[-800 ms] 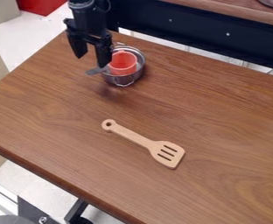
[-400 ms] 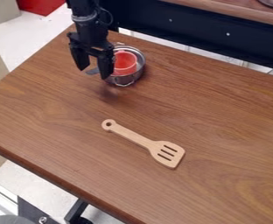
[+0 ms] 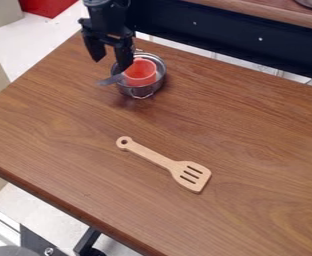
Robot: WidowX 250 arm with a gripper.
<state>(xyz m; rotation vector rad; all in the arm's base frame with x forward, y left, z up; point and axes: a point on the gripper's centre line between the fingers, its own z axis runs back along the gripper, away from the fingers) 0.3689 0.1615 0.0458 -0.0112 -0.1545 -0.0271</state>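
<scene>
No text, labels, brands, numbers or signs are showing legibly anywhere.

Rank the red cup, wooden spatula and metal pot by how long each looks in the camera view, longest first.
1. Wooden spatula
2. Metal pot
3. Red cup, which sits inside the pot

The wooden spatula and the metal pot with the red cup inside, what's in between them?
Just brown tabletop lies between the wooden spatula and the metal pot. The camera view shows it.
</scene>
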